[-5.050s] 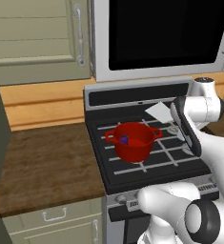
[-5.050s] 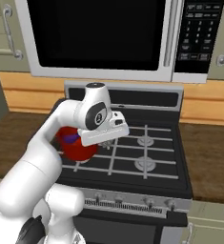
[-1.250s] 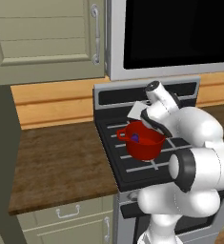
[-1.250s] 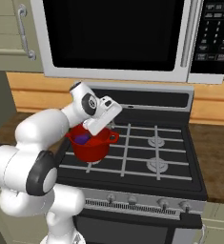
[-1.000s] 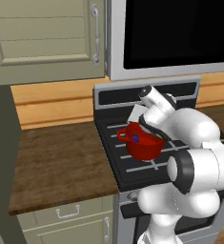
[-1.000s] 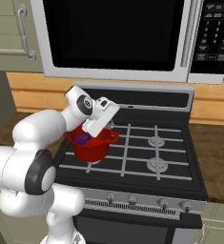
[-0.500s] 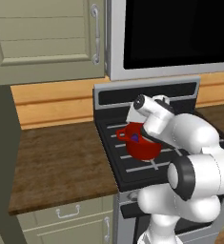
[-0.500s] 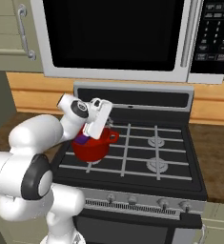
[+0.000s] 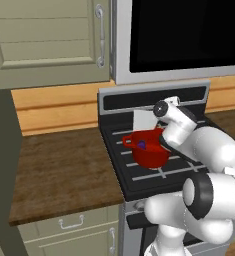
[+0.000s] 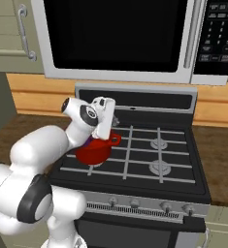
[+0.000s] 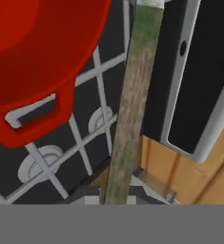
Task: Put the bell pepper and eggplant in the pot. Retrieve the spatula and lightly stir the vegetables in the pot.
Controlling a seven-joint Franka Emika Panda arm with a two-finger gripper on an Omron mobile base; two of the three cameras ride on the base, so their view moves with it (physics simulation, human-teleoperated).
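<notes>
1. In the left base view, the white arm curls over a black stove (image 9: pixel 154 170), its gripper (image 9: pixel 158 121) poised at the far rim of the red pot (image 9: pixel 150 150), which sits on the front left grates.
2. This view looks into the pot: the purple eggplant (image 9: pixel 142 145) lies inside, just below and ahead of the gripper.
3. It also shows the pale flat blade of the spatula (image 9: pixel 143 120) standing upright just beyond the gripper, over the pot's back edge and against the stove's back panel.
4. From the right base view, the hand hides the pot's mouth; the gripper (image 10: pixel 113 117) is at the pot's (image 10: pixel 93 151) rim, with one loop handle jutting toward the right burners (image 10: pixel 156 155).
5. The hand view runs along a worn wooden handle (image 11: pixel 130 102) rising between the fingertips: the jaws are clenched on the spatula's handle.
6. There the pot (image 11: pixel 32 66) and its handle fill the upper left, grates beneath.
7. A microwave (image 10: pixel 122 38) hangs above the gripper, cabinets (image 9: pixel 44 42) stand to one side, and a brown countertop (image 9: pixel 64 172) flanks the stove.
</notes>
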